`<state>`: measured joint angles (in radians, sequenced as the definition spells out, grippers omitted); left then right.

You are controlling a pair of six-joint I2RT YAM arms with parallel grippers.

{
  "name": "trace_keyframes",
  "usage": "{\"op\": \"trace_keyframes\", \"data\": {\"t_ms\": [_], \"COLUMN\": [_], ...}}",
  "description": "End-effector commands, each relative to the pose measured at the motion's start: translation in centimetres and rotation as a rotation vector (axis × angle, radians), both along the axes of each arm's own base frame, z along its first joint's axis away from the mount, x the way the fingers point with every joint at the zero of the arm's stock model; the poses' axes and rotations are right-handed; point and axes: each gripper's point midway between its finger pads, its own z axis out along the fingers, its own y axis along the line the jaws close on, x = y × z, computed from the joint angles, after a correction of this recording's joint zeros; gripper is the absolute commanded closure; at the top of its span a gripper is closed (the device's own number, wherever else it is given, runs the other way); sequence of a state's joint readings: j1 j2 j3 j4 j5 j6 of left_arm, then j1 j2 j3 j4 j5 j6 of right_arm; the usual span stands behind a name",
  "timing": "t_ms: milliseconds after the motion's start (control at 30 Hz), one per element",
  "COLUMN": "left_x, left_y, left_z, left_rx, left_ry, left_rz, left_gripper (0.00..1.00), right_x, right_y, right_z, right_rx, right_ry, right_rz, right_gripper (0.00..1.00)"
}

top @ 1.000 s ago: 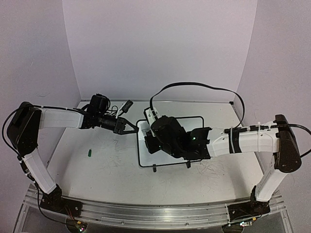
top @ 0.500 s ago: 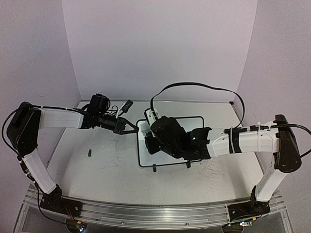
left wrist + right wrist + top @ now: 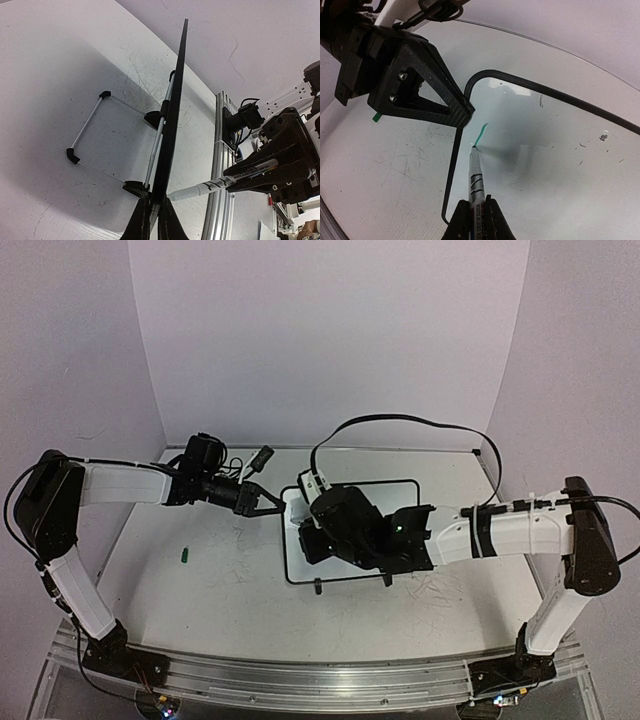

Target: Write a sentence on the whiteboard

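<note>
Black fingers of my right pincer [image 3: 476, 212] are clamped on a white marker [image 3: 476, 177], its tip pressed to the whiteboard [image 3: 545, 125] near its left rim. Just past the tip runs one short green stroke [image 3: 481, 132] (the writing is barely begun, I judge). Beyond it my left pincer [image 3: 462, 111] is closed on the board's left edge, likely steadying it against the pen's push. The board stands propped mid-way across the table [image 3: 395, 165].

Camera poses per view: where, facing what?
Top external: above, behind the arms, looking down at the whiteboard; both show whole.
Left wrist: sights along the whiteboard's edge, clamped in the left gripper, toward the marker.
Right wrist: looks down the marker in the right gripper at a green stroke.
Wrist views share marker and whiteboard.
</note>
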<state>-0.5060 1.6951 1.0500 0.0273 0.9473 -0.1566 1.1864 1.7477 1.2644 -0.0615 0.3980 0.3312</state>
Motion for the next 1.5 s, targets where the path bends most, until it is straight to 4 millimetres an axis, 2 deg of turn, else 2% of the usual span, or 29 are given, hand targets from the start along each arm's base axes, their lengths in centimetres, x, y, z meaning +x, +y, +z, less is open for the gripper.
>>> {"op": "trace_keyframes", "data": {"t_ms": [0, 267, 333, 500, 567, 933, 1467], "left_x": [-1.1, -1.2, -1.1, -1.1, -1.1, -1.1, -1.1], "left_y": [0.0, 0.1, 0.1, 0.1, 0.1, 0.1, 0.1], "left_z": [2.5, 2.4, 2.4, 2.4, 2.4, 2.3, 2.2], "left_rx": [-0.048, -0.047, -0.046, -0.044, -0.043, -0.039, -0.039], "left_ry": [-0.026, -0.025, -0.025, -0.026, -0.028, -0.030, -0.027], "left_rz": [-0.032, -0.031, -0.030, -0.028, -0.026, -0.023, -0.028], "left_gripper": [1.00, 1.00, 1.00, 1.00, 1.00, 1.00, 1.00], "right_x": [-0.5, -0.8, -0.8, -0.8, -0.5, 1.0, 1.8], "right_y": [-0.2, 0.2, 0.2, -0.6, -1.0, -0.8, -1.0], "right_z": [-1.4, -1.7, -0.8, 3.5, 3.9, 3.6, 3.2], "right_rx": [-0.016, -0.014, 0.004, 0.107, 0.132, 0.108, 0.078], "right_ry": [0.030, 0.040, 0.034, -0.010, -0.014, -0.036, -0.060], "right_rz": [-0.005, 0.001, 0.003, -0.005, -0.006, -0.036, -0.070], "right_gripper": [1.00, 1.00, 1.00, 1.00, 1.00, 1.00, 1.00]}}
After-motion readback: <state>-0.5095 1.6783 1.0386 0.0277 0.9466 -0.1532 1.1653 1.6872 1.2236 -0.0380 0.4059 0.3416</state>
